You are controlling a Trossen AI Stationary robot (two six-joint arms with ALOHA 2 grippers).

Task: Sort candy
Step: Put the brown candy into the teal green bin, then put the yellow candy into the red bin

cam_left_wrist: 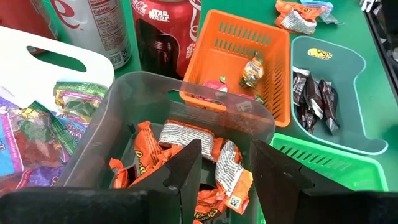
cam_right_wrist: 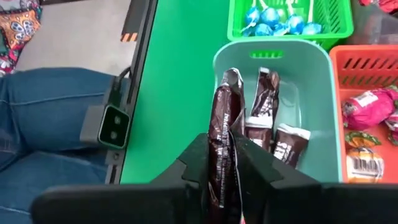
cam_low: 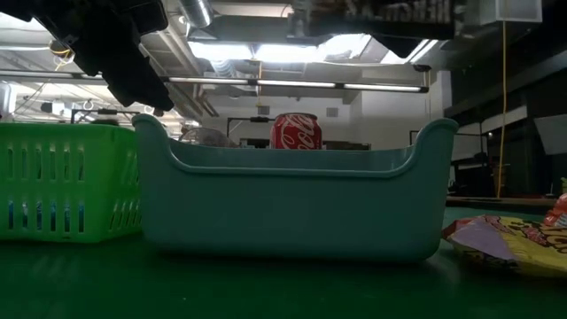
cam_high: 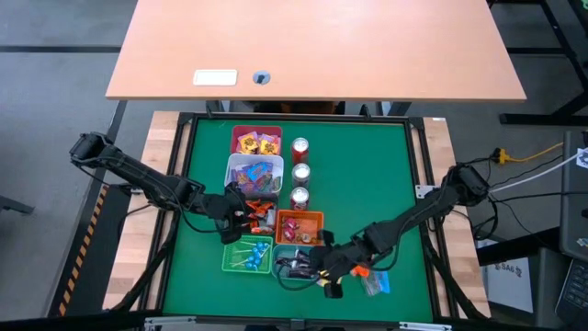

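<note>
Two grippers at work: both arms reach in over the green table (cam_high: 367, 184), each above a bin.
Right gripper (cam_right_wrist: 222, 163): fingers (cam_right_wrist: 198, 163) pinched onto a dark-wrapped candy bar (cam_right_wrist: 224, 134), which stands upright between them.
Right gripper position: just above the near end of the teal bin (cam_right_wrist: 227, 59); in the high view it sits at that bin's right edge.
Teal bin contents: three more dark-wrapped bars (cam_right_wrist: 273, 134) lying on its floor.
Left gripper (cam_left_wrist: 225, 171): fingers (cam_left_wrist: 186, 171) spread apart with nothing between them.
Left gripper position: over the clear grey bin (cam_left_wrist: 118, 124), in the high view near the table's middle left (cam_high: 241, 211).
Clear grey bin contents: a heap of orange-wrapped candies (cam_left_wrist: 186, 146) directly beneath the open fingers.
Orange bin (cam_left_wrist: 273, 74): beside the grey bin, holding a few mixed wrapped sweets (cam_left_wrist: 252, 73).
Green bin (cam_right_wrist: 292, 28): to the left of the teal bin, holding blue lollipops (cam_right_wrist: 273, 18).
White bin (cam_left_wrist: 74, 59): holds bright multicoloured packets (cam_left_wrist: 37, 124).
Loose candy (cam_high: 367, 280): a few pieces on the cloth to the right of the teal bin.
Three cans (cam_high: 299, 173): in a row beside the bins.
Person: legs in blue jeans (cam_right_wrist: 56, 118) at the table's edge.
</note>
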